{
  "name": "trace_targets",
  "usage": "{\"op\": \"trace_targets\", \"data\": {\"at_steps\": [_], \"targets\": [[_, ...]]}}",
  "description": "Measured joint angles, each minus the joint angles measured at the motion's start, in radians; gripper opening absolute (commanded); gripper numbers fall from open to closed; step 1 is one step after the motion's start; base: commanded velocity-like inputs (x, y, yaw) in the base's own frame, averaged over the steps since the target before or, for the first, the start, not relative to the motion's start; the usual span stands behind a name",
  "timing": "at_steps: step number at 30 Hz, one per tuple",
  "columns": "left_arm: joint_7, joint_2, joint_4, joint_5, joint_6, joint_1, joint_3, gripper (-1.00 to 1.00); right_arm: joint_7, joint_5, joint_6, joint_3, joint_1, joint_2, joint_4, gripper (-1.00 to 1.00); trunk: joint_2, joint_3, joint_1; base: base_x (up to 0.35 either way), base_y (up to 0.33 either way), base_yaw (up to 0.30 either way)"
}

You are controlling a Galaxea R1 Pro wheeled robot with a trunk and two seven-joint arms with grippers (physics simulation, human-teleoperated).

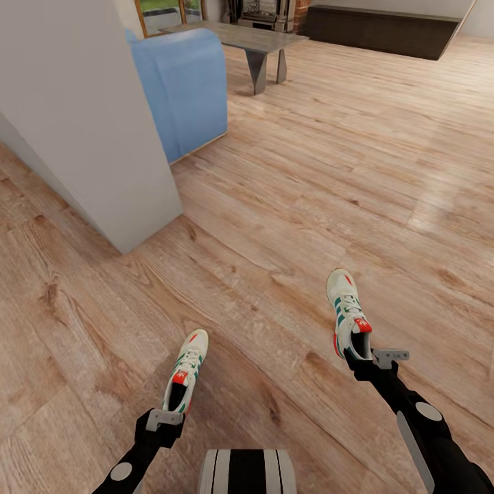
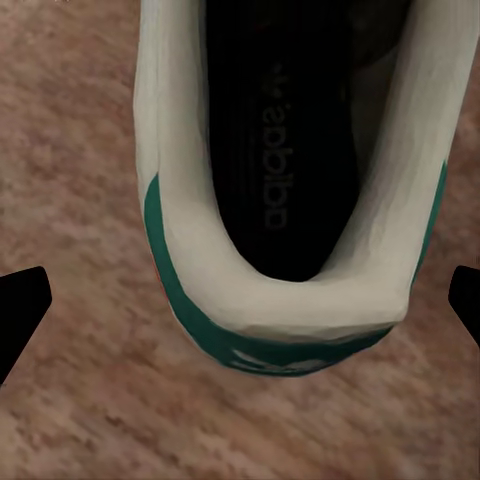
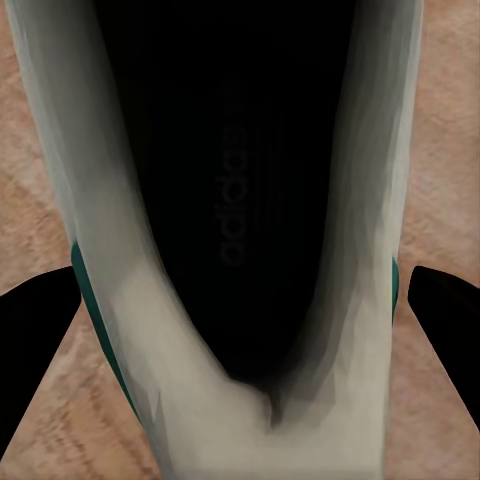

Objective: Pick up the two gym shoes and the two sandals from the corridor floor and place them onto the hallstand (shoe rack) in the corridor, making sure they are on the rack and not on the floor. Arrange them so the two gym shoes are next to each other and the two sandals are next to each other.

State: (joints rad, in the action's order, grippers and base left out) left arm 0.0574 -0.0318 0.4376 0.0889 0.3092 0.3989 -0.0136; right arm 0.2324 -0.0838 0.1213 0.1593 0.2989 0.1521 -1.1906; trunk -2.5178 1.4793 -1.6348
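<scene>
— What's underfoot here?

— Light brown wood-grain planks, the corridor floor (image 1: 288,206); it runs on past the white wall corner (image 1: 103,151) into a bigger room.

— And what stands on it?

— A blue armchair (image 1: 185,86) just behind that wall; a grey low table (image 1: 254,41) further back; a long dark cabinet (image 1: 384,31) along the far side.

— Those two gym shoes, are they lying on the boards?

— Hard to say; the left shoe (image 1: 185,370) and the right shoe (image 1: 348,315) sit well apart, toes pointing away, each at the end of a dark arm; whether the soles touch the planks, I cannot tell.
</scene>
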Motion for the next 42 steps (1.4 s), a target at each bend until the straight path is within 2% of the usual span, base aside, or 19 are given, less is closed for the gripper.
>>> {"op": "trace_targets", "data": {"at_steps": [15, 20, 24, 42], "targets": [[0.002, 0.0, 0.003, 0.004, 0.0, 0.0, -0.004, 1.0, 0.0, -0.001, 0.002, 0.002, 0.0, 0.0, -0.001, -1.0, 0.0, 0.003, 0.0, 0.0, 0.0, 0.0], [0.002, -0.001, 0.004, 0.002, 0.0, 0.0, -0.002, 1.0, 0.0, -0.001, 0.002, 0.002, 0.0, 0.0, -0.001, -1.0, 0.0, 0.009, 0.0, 0.0, 0.0, 0.0], [0.002, -0.001, 0.004, 0.002, 0.0, 0.0, -0.001, 1.0, 0.0, -0.001, 0.002, 0.001, 0.0, 0.0, -0.001, -1.0, -0.001, 0.025, -0.001, 0.0, 0.0, 0.0], [0.002, 0.0, 0.0, 0.005, 0.001, -0.002, 0.001, 1.0, 0.0, -0.001, 0.002, 0.0, 0.0, 0.0, -0.002, -1.0, -0.001, 0.027, -0.001, 0.027, 0.0, 0.0]]}}
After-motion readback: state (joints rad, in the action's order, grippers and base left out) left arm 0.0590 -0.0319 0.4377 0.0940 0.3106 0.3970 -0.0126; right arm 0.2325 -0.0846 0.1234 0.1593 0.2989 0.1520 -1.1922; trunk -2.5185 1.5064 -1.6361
